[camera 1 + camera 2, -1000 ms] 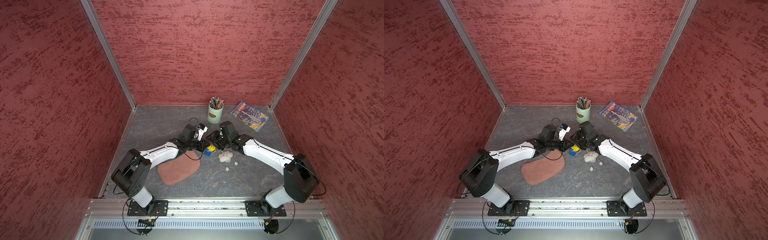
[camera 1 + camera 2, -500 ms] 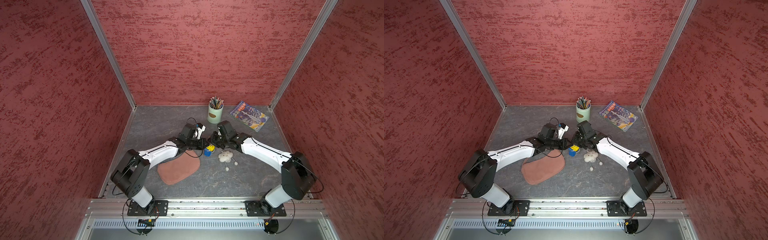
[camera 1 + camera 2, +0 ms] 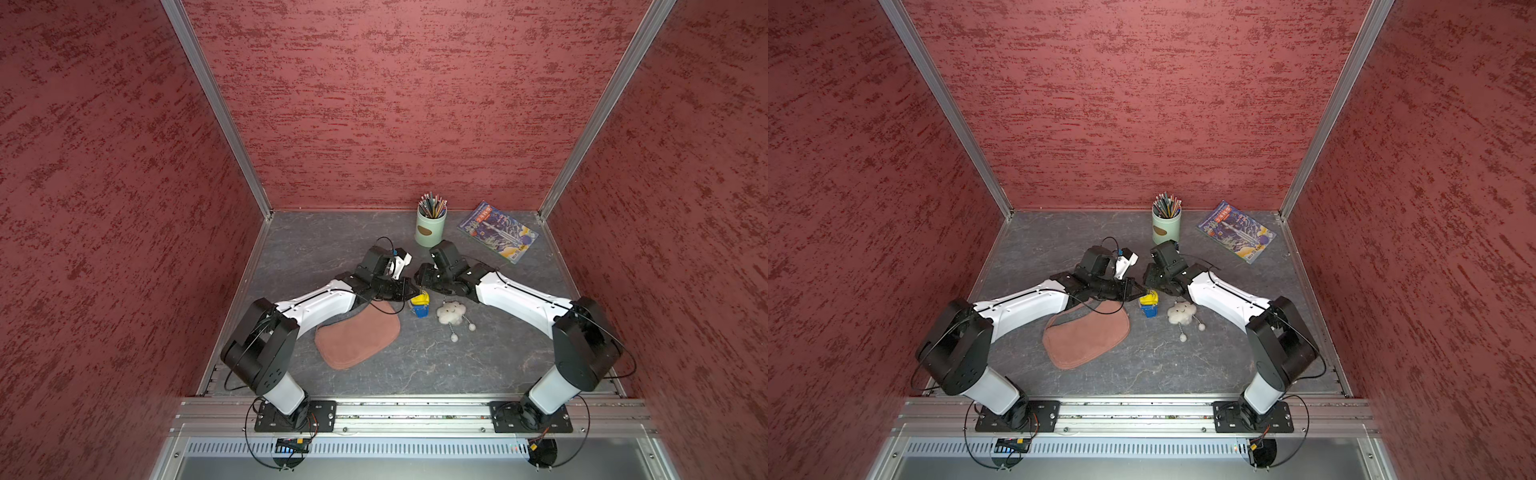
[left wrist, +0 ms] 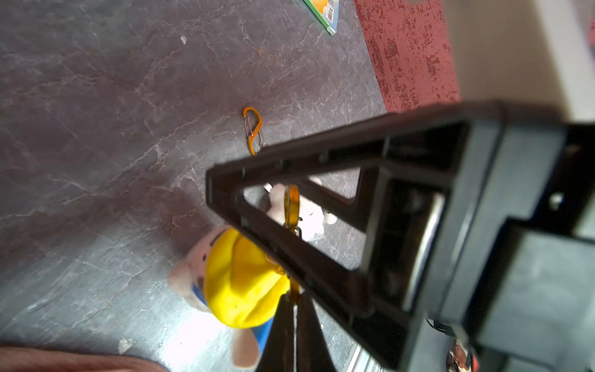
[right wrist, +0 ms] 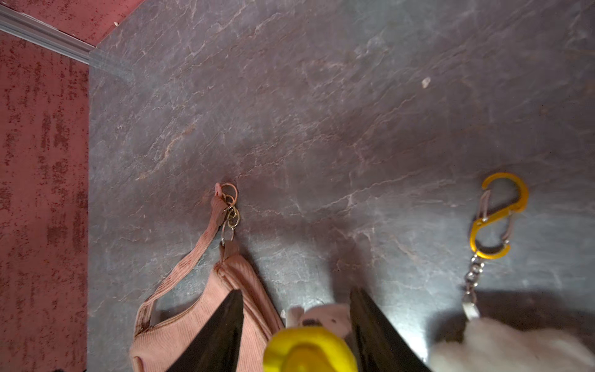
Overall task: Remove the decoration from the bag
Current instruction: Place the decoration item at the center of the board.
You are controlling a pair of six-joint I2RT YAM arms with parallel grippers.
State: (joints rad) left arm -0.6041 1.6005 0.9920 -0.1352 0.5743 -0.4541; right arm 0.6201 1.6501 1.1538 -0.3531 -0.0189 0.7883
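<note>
Right end effector (image 5: 295,291) now half-open around charm (image 5: 309,349)

Soft, even overhead light, faint shadows; wrist views blurry up close, white glare on tabletop (image 4: 190,341).

Lab test booth: red panel walls (image 3: 374,104), aluminium mounting rail (image 3: 415,415)

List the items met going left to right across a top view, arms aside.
Dusty-pink corduroy crescent bag → small yellow-hatted blue figure charm → white fluffy cloud charm → colourful paperback book.
</note>
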